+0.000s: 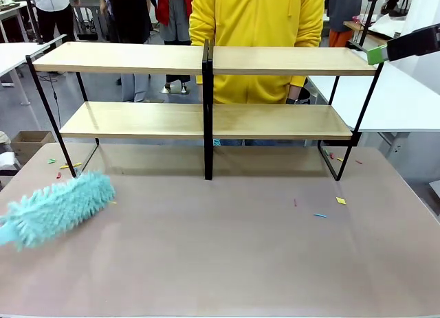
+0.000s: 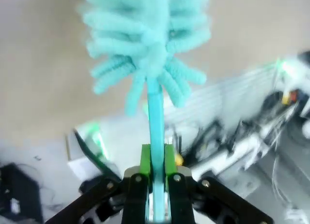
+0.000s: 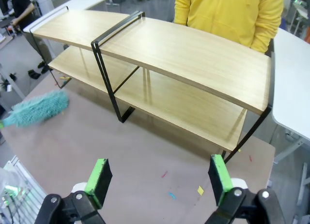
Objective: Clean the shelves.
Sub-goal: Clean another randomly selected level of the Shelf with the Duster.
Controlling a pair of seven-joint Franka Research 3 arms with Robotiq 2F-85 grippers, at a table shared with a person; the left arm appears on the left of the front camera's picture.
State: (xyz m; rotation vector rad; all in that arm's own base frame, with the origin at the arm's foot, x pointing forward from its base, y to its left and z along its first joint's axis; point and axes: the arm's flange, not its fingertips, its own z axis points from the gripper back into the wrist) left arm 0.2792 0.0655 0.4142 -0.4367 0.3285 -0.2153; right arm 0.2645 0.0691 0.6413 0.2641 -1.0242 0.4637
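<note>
The shelves (image 1: 206, 119) stand side by side at the far half of the tabletop (image 1: 240, 263), their black frames meeting in the middle, with a person in yellow (image 1: 258, 29) just behind. The boards look bare; small coloured scraps (image 1: 340, 200) lie on the tabletop near the frame feet.

The left gripper (image 2: 156, 158) is clamped on the thin handle of a teal duster (image 1: 58, 208), whose fluffy head is moving over the tabletop's left side, well short of the shelves. The right gripper (image 3: 157, 178) hangs with its fingers spread wide and holding nothing, high in front of the right rack, by its right end.

The duster looks light and soft, so its head will likely bend on contact; the stiff handle is the sensible hold. The racks seem light and could slide if pushed hard.
</note>
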